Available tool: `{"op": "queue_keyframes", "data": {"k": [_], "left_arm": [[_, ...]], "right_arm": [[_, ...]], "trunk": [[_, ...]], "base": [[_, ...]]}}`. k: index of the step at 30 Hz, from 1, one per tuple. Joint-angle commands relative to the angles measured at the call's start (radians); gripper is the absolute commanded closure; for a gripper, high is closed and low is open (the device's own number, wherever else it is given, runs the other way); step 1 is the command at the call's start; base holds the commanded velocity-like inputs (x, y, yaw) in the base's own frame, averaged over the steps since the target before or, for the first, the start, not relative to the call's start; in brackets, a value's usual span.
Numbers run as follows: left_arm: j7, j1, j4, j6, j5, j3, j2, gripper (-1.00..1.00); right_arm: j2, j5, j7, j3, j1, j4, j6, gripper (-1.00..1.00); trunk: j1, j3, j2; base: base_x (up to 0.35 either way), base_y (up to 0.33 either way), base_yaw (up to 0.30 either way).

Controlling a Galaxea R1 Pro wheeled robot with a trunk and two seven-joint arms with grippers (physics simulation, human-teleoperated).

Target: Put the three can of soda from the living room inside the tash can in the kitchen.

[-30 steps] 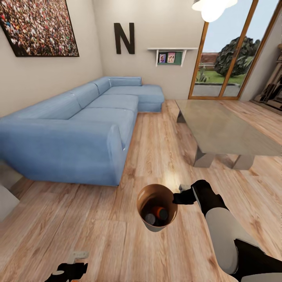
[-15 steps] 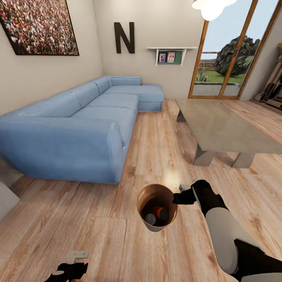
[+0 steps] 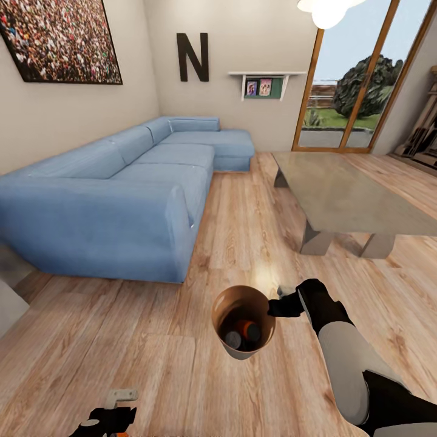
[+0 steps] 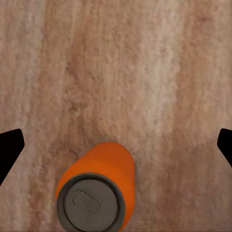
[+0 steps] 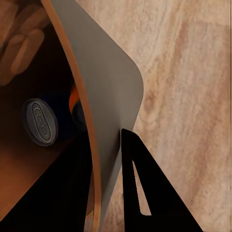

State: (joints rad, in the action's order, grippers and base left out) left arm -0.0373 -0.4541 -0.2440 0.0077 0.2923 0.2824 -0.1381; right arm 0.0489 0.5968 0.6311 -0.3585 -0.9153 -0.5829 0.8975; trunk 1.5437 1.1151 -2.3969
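My right gripper (image 3: 276, 305) is shut on the tan rim of the trash can (image 3: 217, 303) and holds it above the wood floor. In the right wrist view one finger lies outside the grey wall (image 5: 111, 87) and the other inside. In the brown interior lie an orange soda can (image 3: 244, 328) and a dark blue one (image 3: 232, 338), whose grey top (image 5: 41, 121) faces the camera. My left gripper (image 3: 106, 419) hangs low at the view's lower left edge. Its fingertips (image 4: 9, 142) stand wide apart, open, with a third, orange can (image 4: 96, 188) upright between and below them, untouched.
The long blue L-shaped sofa (image 3: 121, 200) runs along the left wall under a crowd picture (image 3: 60, 36) and the black letter N (image 3: 192, 59). The low grey coffee table (image 3: 346, 194) stands ahead on the right, before glass doors (image 3: 346, 85). Wood floor lies between them.
The whole view has shifted slightly, so the camera moved. Both grippers and the trash can keep their places in the picture.
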Motion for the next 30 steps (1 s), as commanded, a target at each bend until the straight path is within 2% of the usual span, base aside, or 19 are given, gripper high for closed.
{"op": "queue_keyframes", "data": {"k": [1,30], "left_arm": [[0.0,0.0,0.0,0.0,0.0,0.0,0.0,-1.0],[0.0,0.0,0.0,0.0,0.002,0.0,0.0,-1.0]], "right_arm": [[0.0,-0.031,0.006,-0.002,0.0,0.0,0.009,1.0],[0.001,-0.029,0.006,-0.002,0.0,0.0,0.006,1.0]], "trunk": [[0.0,0.0,0.0],[0.004,0.003,-0.007]], "base": [[0.0,0.0,0.0],[-0.035,0.029,0.0]]}}
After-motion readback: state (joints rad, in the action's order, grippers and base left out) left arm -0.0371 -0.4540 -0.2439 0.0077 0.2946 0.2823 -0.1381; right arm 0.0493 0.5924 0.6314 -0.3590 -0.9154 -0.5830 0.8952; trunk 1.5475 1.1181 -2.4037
